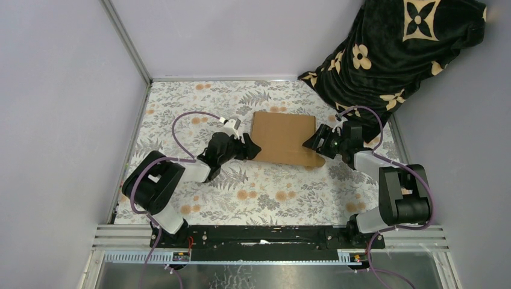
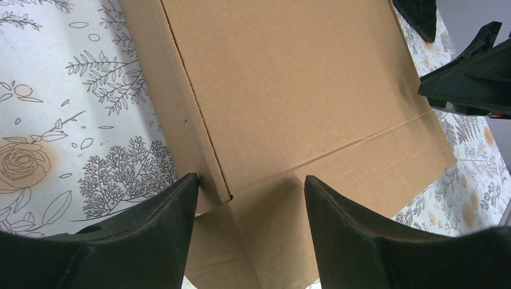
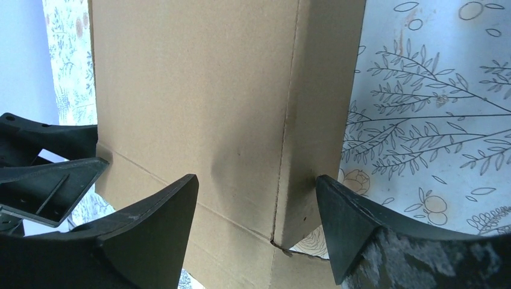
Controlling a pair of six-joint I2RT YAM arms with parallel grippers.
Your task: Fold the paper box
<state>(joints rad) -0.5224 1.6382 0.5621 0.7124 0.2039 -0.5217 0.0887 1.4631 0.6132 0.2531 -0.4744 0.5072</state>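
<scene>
The paper box (image 1: pixel 283 137) is plain brown cardboard, folded into a shallow shape in the middle of the table, with a flap lying flat along its near edge. My left gripper (image 1: pixel 248 148) is open at the box's near left corner; in the left wrist view (image 2: pixel 248 183) its fingers straddle the corner of the box (image 2: pixel 289 90), the left finger against the side wall. My right gripper (image 1: pixel 314 142) is open at the near right corner; in the right wrist view (image 3: pixel 256 183) its fingers straddle that corner of the box (image 3: pixel 199 90), the right finger against the side wall.
A floral cloth (image 1: pixel 199 198) covers the table. A black blanket with cream flowers (image 1: pixel 391 48) is heaped at the back right. Grey walls close the left, back and right sides. The other arm's fingers show at each wrist view's edge.
</scene>
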